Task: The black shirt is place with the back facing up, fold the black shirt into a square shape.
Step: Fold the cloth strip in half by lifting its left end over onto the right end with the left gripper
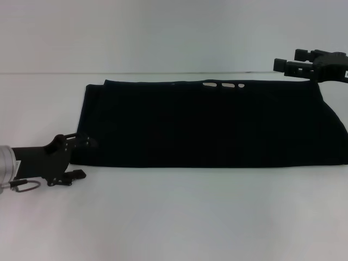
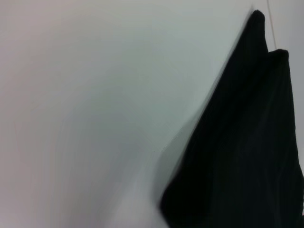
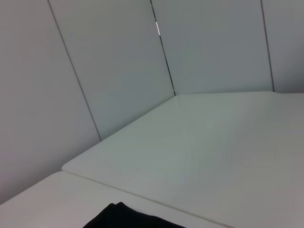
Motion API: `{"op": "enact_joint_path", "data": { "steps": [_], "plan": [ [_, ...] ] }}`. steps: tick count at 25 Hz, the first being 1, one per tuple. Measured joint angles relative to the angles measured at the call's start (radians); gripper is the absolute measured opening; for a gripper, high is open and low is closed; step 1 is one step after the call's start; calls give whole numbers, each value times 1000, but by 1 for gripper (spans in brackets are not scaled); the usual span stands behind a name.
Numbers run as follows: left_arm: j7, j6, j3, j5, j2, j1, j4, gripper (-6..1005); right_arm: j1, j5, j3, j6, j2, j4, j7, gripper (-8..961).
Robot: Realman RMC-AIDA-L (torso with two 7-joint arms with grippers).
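The left end effector [image 1: 73, 157], spread wide, hovers beside the near-left corner of the black shirt [image 1: 212, 125], a long band lying left-to-right across the tabletop [image 1: 174, 217]. The right end effector [image 1: 288, 64], spread unclear, hovers at the far-right corner.

head camera overhead, wrist cameras near shirt [image 1: 206, 125]

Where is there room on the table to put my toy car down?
In front of the black shirt, the white table is bare, right of the left hand. Bare strip behind the shirt too, but the right hand hovers there.
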Motion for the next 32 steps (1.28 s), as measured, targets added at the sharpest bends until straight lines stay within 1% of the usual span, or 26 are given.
{"op": "enact_joint_path", "data": {
  "steps": [9,19,32],
  "plan": [
    [6,-38,0,-19,4,-10,0,906,-5,1,0,-3,0,0,3,912],
    [0,-17,0,-19,0,-2,-1,903,-6,2,-1,-5,0,0,1,911],
    [6,-51,0,-13,0,-2,-4,900,-7,11,-2,-5,1,-7,0,911]
  ]
}}
